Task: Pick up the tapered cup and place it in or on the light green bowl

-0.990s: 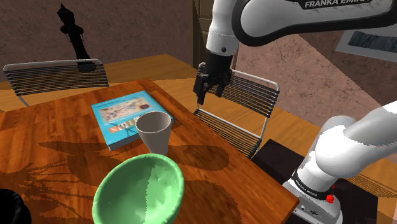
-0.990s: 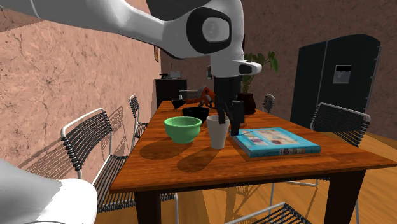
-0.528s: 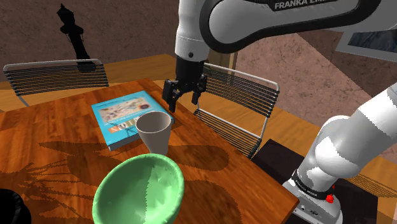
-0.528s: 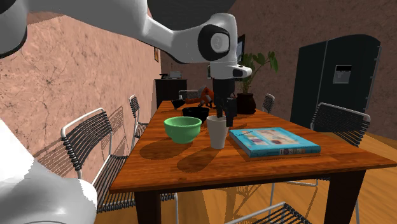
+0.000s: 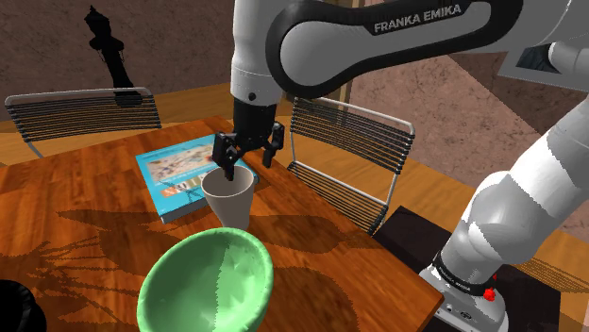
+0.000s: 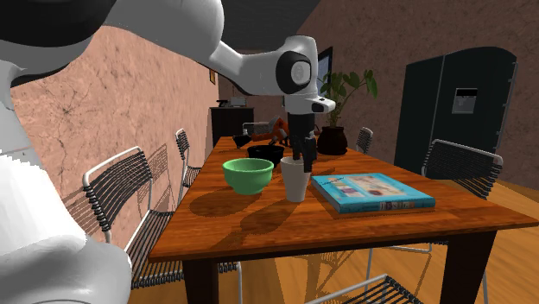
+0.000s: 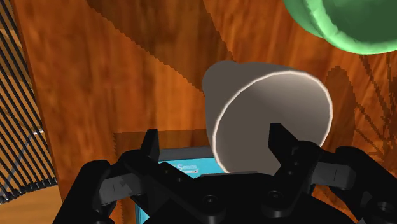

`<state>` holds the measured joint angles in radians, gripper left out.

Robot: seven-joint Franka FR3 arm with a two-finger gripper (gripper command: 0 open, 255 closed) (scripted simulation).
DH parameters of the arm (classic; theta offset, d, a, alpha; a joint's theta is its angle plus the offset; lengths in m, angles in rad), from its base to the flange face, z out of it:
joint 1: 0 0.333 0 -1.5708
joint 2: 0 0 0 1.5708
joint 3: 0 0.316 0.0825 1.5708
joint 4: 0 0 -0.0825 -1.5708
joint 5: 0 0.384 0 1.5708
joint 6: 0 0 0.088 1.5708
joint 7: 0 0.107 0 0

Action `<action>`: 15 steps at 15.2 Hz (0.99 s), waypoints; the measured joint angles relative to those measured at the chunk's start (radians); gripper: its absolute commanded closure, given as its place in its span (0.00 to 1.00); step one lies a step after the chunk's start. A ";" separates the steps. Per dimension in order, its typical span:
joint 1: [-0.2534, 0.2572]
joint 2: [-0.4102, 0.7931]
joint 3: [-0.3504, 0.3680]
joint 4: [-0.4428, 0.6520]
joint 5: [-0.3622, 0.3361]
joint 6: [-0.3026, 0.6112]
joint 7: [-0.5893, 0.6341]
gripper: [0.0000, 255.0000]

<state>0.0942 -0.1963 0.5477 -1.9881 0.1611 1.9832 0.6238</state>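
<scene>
Now you're hovering hand just above upright tapered cup, fingers apart: one hanging over mouth, other outside wall. Cup standing on table between blue book and light green bowl.

Glossy wooden table, black wire chairs around it, rough reddish walls, dark fridge, potted plant.
</scene>
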 measured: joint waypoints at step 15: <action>0.001 0.019 0.009 -0.043 -0.007 0.062 0.005 1.00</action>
<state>0.0957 -0.1773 0.5570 -2.0313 0.1543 2.0450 0.6289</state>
